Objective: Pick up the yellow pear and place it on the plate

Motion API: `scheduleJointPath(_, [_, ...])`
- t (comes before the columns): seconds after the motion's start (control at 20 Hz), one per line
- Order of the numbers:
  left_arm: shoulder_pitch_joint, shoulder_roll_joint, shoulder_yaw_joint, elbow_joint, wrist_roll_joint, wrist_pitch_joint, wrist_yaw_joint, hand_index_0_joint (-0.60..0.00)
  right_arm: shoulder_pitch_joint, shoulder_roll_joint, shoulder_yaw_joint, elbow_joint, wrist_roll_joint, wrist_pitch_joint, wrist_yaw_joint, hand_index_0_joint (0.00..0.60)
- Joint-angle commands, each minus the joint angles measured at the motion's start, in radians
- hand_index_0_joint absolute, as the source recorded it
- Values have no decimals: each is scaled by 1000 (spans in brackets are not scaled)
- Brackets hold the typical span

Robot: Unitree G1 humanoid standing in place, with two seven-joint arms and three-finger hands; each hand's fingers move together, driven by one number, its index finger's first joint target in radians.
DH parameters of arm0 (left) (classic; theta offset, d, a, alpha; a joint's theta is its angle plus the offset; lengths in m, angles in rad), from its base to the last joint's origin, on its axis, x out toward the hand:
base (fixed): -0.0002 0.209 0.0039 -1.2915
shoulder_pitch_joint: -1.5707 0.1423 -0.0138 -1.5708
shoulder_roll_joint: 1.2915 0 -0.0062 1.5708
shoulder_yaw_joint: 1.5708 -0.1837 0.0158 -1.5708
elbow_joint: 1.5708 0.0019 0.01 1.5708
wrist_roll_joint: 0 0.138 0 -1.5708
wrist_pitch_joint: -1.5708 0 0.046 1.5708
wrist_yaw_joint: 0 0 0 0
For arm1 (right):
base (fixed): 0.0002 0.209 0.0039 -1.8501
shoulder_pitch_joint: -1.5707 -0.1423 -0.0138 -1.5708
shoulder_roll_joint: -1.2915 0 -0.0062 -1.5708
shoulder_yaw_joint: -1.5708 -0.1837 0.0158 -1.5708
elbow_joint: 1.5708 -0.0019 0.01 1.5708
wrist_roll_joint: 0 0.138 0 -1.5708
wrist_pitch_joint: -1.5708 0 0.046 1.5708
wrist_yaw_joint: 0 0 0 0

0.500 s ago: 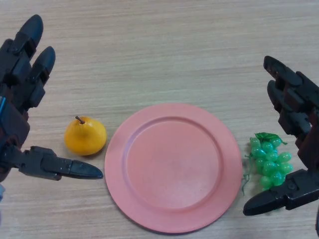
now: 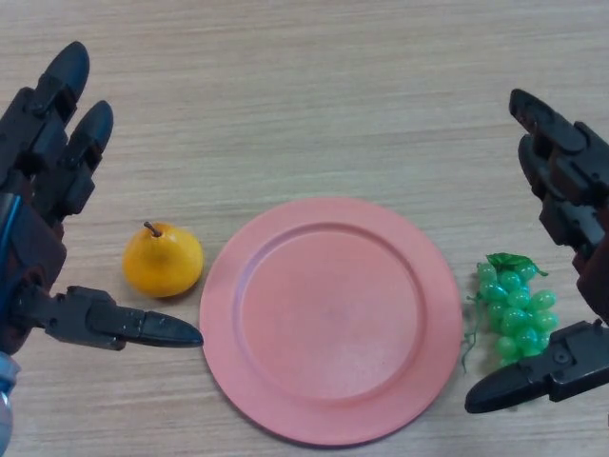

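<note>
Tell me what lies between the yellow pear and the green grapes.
In the head view, only the pink plate lies between the yellow pear and the green grapes; nothing sits on it.

Both palms cut off — left robot hand [image 2: 38,238], right robot hand [image 2: 571,200].

Soft, even light fills the room and falls from above, so the wooden table [image 2: 314,105] looks bright without harsh glare. Shadows are faint and short: a thin dark rim hugs the near edge of the pink plate [image 2: 331,419], and a small one sits under the yellow pear [image 2: 163,259]. A pale sheen lies across the plate, and tiny highlights glint on the green grapes [image 2: 514,309].
</note>
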Motion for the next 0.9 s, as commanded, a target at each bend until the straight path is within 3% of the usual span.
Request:
scheduleJointPath(0.05, [-27, 32, 55, -41, 25, -161, 32, 0, -27, -23, -53, -60, 5, -94, 7, 0])
scheduleJointPath(0.25, [-51, 44, 51, 18, 3, -143, 40, 0, -20, -22, -68, -75, 14, -103, 5, 0])
scheduleJointPath(0.55, [-165, 78, -3, 296, 161, -329, 156, 0, 23, -5, -120, -94, 39, -136, 19, 0])
scheduleJointPath(0.7, [-186, 92, -18, 403, 211, -362, 166, 0, 33, -4, -139, -96, 55, -137, 14, 0])
scheduleJointPath(0.9, [-209, 92, -48, 598, 252, -512, 186, 0, 42, 1, -146, -99, 52, -139, 14, 0])
